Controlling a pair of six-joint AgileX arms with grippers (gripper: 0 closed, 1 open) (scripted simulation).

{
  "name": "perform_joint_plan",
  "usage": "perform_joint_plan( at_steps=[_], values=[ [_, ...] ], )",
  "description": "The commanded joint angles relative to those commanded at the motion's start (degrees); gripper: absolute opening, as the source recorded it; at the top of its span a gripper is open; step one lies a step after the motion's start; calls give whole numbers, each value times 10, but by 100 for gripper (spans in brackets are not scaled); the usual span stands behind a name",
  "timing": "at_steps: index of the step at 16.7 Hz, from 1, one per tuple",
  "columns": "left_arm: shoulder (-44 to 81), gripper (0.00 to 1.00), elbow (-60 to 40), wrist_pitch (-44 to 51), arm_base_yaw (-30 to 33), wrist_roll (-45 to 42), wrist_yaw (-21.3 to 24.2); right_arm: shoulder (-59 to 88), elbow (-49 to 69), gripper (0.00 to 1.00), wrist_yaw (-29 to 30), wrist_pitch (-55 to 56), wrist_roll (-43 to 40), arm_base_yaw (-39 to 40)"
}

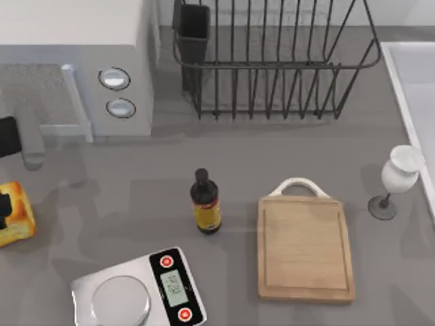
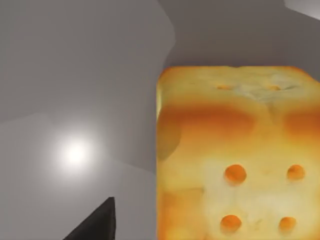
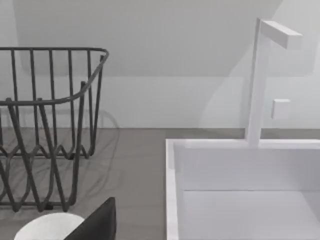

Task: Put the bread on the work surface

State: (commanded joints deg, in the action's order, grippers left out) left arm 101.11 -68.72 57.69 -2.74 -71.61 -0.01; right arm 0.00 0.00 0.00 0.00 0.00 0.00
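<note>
Golden-yellow toasted bread chunk (image 1: 15, 214): at the table's (image 1: 122, 204) far-left edge, well left of the light-wood handled cutting board (image 1: 304, 248), left pincer (image 1: 5, 207) beside it for pickup, its opening and hold impossible to tell; board bare, awaiting delivery.

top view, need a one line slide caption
Bread at the countertop's far left, cutting board bare at right, bottle and scale between.
</note>
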Motion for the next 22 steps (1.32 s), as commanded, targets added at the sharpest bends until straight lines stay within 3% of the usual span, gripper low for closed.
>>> perform_joint_plan(
  at_steps=[7,12,22],
  values=[
    [56,100,76,-135,-3,-3,0,0,0,100,0,0,0,0],
    [63,100,82,-146,-3,-3,0,0,0,100,0,0,0,0],
    [63,25,82,-146,-3,-3,0,0,0,100,0,0,0,0]
  ],
)
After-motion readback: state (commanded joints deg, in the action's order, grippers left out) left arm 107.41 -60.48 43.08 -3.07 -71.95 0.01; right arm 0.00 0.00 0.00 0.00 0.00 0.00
